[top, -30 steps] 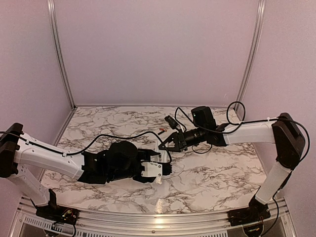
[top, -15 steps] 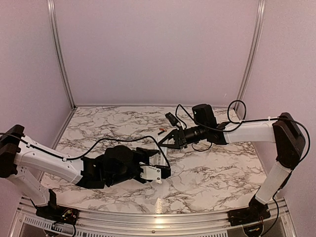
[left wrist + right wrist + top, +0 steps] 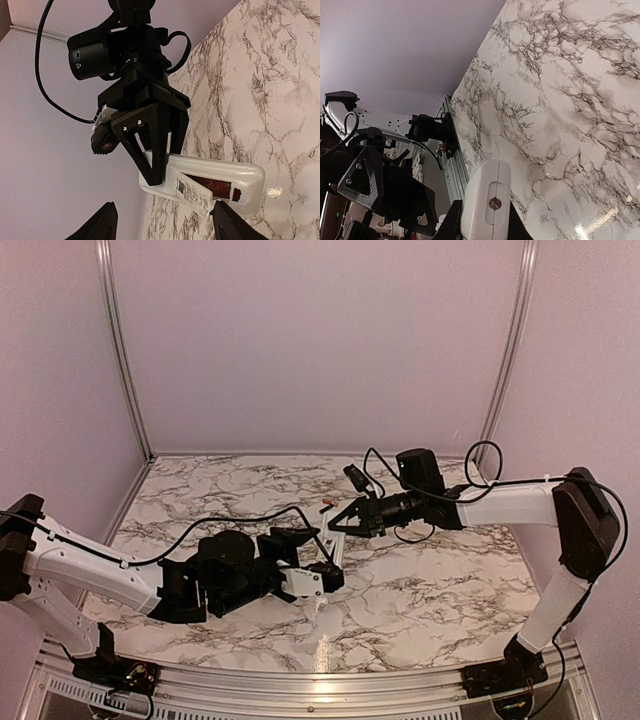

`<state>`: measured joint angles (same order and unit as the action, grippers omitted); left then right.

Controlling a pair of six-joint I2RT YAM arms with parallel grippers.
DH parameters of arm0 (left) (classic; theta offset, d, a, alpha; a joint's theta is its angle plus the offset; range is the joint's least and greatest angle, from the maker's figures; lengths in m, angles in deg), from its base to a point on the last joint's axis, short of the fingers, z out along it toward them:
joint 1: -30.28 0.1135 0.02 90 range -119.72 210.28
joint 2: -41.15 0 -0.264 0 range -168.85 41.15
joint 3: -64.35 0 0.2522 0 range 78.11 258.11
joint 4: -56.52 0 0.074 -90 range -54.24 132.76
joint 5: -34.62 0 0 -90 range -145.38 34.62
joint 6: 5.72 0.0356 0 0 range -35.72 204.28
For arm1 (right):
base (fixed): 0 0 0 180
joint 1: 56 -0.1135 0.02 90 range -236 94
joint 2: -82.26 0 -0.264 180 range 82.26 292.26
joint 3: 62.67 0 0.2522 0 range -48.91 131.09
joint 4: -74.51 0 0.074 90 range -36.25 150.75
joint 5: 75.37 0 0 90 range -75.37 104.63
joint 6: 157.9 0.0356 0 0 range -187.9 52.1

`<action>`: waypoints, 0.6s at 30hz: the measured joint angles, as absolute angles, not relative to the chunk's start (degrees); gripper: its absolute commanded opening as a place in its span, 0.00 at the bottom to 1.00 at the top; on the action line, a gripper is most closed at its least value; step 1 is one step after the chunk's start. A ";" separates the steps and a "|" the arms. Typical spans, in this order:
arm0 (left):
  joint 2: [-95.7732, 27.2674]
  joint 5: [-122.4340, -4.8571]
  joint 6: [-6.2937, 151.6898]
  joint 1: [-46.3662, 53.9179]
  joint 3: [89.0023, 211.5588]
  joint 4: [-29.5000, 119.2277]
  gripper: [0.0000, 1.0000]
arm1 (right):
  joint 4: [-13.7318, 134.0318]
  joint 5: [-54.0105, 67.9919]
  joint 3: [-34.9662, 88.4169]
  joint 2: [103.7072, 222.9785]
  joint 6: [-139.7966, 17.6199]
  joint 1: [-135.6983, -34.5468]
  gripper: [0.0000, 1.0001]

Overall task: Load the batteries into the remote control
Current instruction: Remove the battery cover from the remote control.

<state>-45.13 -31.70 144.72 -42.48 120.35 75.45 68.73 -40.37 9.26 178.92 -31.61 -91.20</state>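
Note:
My right gripper (image 3: 337,524) is shut on one end of the white remote control (image 3: 240,176) and holds it above the table with its back up. Inside the open recess lies a red battery (image 3: 210,185). A small white labelled piece (image 3: 194,192) slants across the recess. In the right wrist view the remote control (image 3: 487,205) shows end-on between the fingers (image 3: 451,225). My left gripper (image 3: 163,212) is open, its fingers wide apart, one of them touching the slanting white piece. Another red battery (image 3: 327,506) lies on the table behind the grippers.
The marble table (image 3: 430,580) is walled by pale panels at the back and sides. A metal rail (image 3: 300,680) runs along the near edge by the arm bases. Black cables (image 3: 250,520) loop over both arms.
The left arm has risen a little and its wrist has turned, staying open. The right gripper has moved the remote slightly toward the back.

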 measured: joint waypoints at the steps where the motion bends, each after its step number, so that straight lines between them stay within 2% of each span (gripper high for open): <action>1: -45.02 -31.51 144.72 -42.48 120.35 75.67 0.68 | 68.73 -40.39 9.13 178.92 -31.48 -91.04 0.00; 18: -52.25 -29.45 142.30 -39.59 120.24 79.16 0.68 | 71.36 -40.28 4.87 178.49 -27.19 -83.96 0.00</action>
<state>-52.25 -29.45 142.30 -39.59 120.24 79.16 71.36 -40.28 4.87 178.49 -27.19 -83.96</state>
